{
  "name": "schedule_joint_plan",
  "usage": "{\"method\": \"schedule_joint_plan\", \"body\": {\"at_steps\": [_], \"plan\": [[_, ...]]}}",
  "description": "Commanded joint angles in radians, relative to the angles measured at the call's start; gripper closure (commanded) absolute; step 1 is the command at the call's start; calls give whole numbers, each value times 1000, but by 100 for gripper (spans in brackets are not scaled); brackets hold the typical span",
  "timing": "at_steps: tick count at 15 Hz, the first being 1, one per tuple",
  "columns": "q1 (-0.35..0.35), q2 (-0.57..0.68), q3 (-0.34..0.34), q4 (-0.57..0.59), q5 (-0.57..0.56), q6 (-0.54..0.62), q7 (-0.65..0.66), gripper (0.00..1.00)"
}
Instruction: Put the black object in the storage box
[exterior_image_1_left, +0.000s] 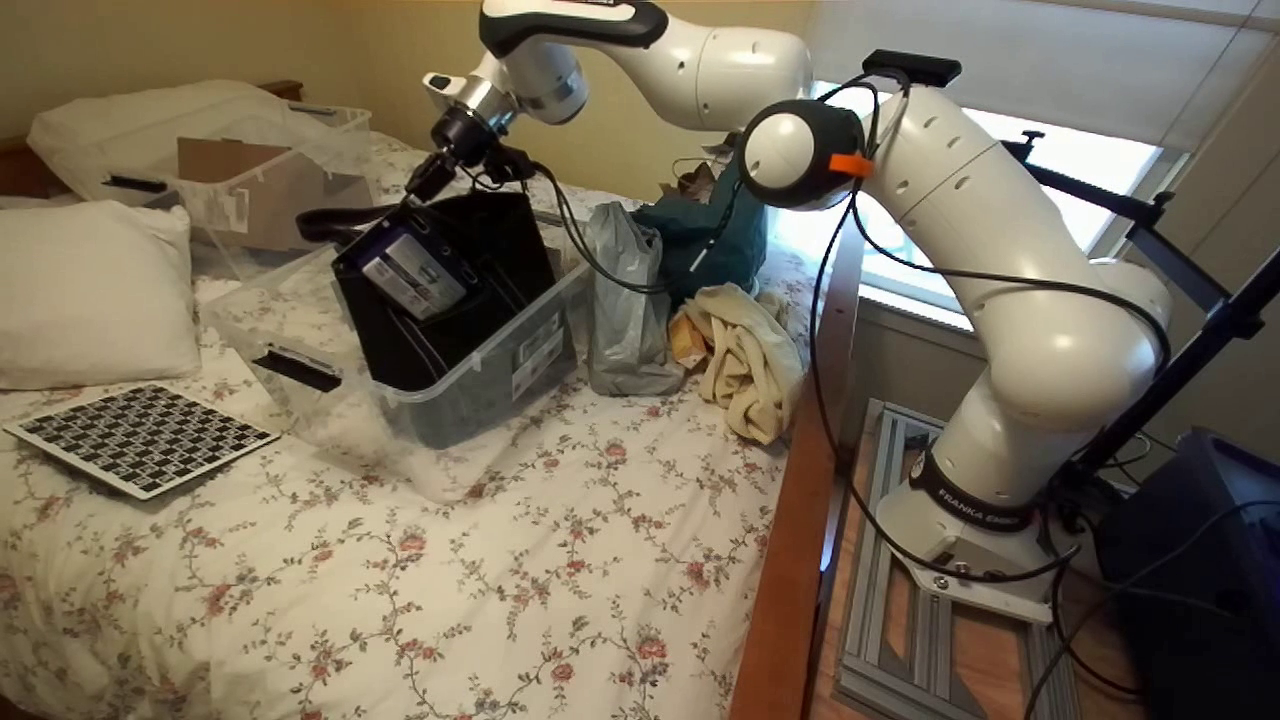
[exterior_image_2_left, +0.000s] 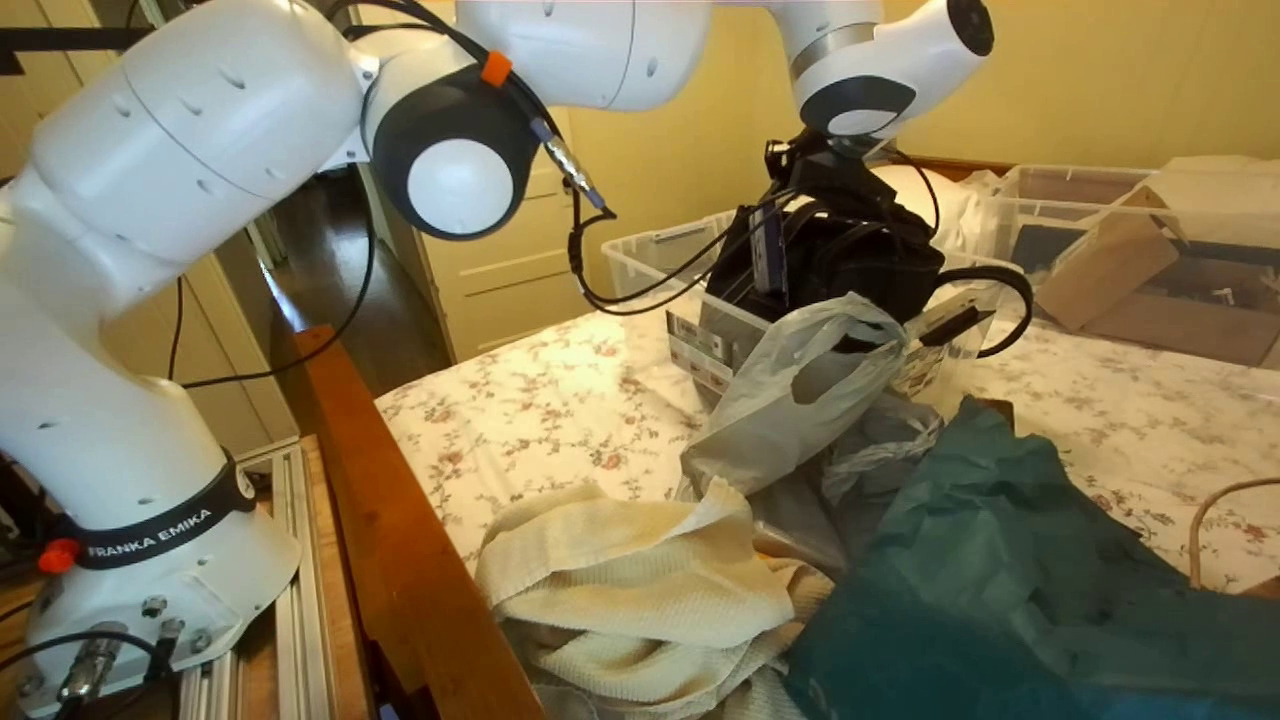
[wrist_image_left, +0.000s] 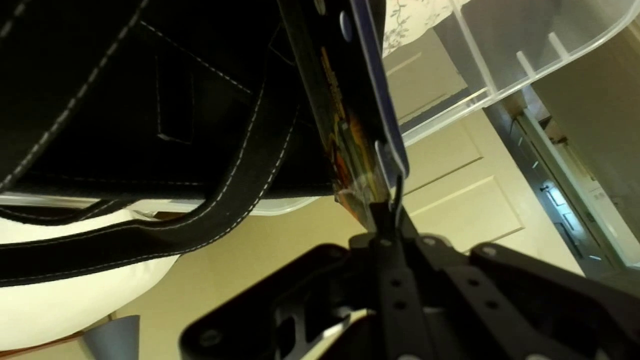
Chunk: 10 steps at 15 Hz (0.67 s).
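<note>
Start with the bed (exterior_image_1_left: 560, 560), lying under the whole job. Upon it, find the tub (exterior_image_1_left: 485, 385), upright and without a lid, so ready to take a load. In the tub, at least in part, find the bag (exterior_image_2_left: 865, 265): tilted, with the lower part below the rim and the upper part jutting well above it. Cannot make out any contact between base and tub floor; too dark and too hidden there. Count the main carry as done, then, by the look of it, and the settling as not yet done.

From the bag, see a handle (wrist_image_left: 230, 207) looping out past the rim in the wrist view; may need tucking in, if wanted wholly inside. At the bag's side, see the panel (exterior_image_1_left: 415, 275), slanted, thin and blue-edged, apparently fixed to the bag. At the panel's top corner, notice the gripper (wrist_image_left: 390, 215): closed, with that thin corner seemingly pinched between the tips. Not let go yet, so not finished.

Left to do, in judgement: ease the bag down until seated, free the corner, lift clear. Beware of letting go too early: with so much height above the rim and such a lean, might slump or tip against a wall.
</note>
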<state>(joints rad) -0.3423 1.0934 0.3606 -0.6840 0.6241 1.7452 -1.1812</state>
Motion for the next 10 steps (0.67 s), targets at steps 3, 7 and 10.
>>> {"method": "schedule_joint_plan", "body": {"at_steps": [3,7,10], "plan": [[31,48,-13,57,-15,46,32,100],[42,53,-11,58,-19,35,23,100],[44,58,-2,60,-14,7,8,100]]}}
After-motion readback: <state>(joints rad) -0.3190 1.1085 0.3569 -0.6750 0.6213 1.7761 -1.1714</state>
